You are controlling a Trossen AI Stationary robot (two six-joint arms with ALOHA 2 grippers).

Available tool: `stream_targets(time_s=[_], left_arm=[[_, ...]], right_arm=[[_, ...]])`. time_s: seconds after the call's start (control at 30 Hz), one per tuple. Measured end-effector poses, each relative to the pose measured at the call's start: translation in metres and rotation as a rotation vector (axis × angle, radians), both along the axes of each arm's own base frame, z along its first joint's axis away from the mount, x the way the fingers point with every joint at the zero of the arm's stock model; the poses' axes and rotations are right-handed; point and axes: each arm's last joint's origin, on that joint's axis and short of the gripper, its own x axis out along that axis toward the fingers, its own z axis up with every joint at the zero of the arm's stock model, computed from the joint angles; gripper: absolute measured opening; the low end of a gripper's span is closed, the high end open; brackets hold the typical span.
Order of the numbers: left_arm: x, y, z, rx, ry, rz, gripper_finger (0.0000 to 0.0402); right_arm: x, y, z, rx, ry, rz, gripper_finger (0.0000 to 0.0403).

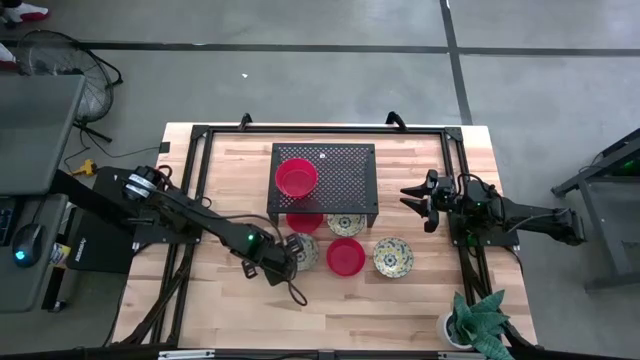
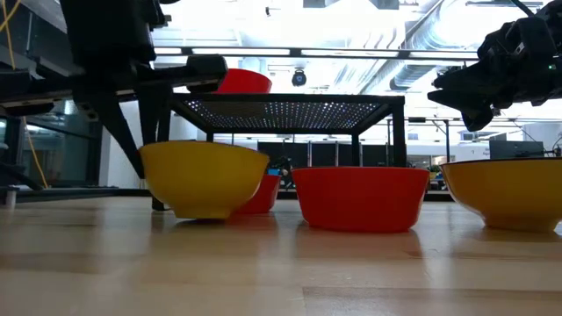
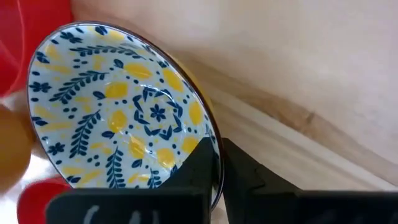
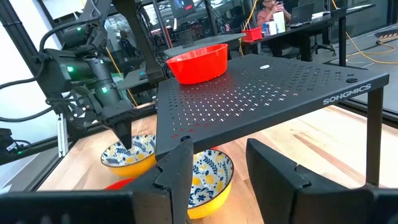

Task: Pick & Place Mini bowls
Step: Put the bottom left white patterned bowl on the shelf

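Observation:
A black perforated shelf (image 1: 340, 165) stands mid-table with a red mini bowl (image 1: 296, 178) on top. Under it sit a red bowl (image 1: 305, 221) and a floral bowl (image 1: 345, 224). Nearer, in a row on the table, are a floral bowl (image 1: 304, 250), a red bowl (image 1: 346, 257) and another floral bowl (image 1: 393, 257). My left gripper (image 1: 285, 258) is shut on the leftmost floral bowl (image 3: 118, 106). My right gripper (image 1: 413, 199) hovers open, right of the shelf, touching nothing; its fingers (image 4: 227, 180) point at the shelf. My left gripper has the floral bowl by its rim (image 3: 213, 146) on the side toward the table's left. One finger (image 3: 189, 165) is inside the bowl and one (image 3: 252, 174) outside, coming from above and slanting down. The bowl's foot (image 2: 206, 215) still rests on the table.
The shelf's legs (image 2: 395, 140) and low top leave little height over the bowls under it. A black frame (image 1: 200, 150) runs round the table. A potted plant (image 1: 480, 320) stands at the near right corner. Bare wood lies near the front edge.

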Motion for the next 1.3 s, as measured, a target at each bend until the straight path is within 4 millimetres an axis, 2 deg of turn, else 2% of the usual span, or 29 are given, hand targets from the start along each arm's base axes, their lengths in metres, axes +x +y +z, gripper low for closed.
stream_targets(time_s=[0.47, 0.77, 1.07, 1.3], left_arm=[[0.000, -0.003, 0.004, -0.024, 0.007, 0.023, 0.0003], [-0.001, -0.022, 0.013, -0.075, -0.024, 0.015, 0.0003], [-0.003, -0.049, 0.034, -0.104, -0.094, -0.007, 0.0003], [-0.003, -0.058, 0.058, -0.102, -0.120, 0.062, 0.0002]], right_arm=[[0.000, 0.000, 0.000, 0.000, 0.000, 0.000, 0.0138], [0.000, 0.000, 0.000, 0.000, 0.000, 0.000, 0.0138], [0.000, 0.000, 0.000, 0.000, 0.000, 0.000, 0.0138], [0.000, 0.000, 0.000, 0.000, 0.000, 0.000, 0.0138]])
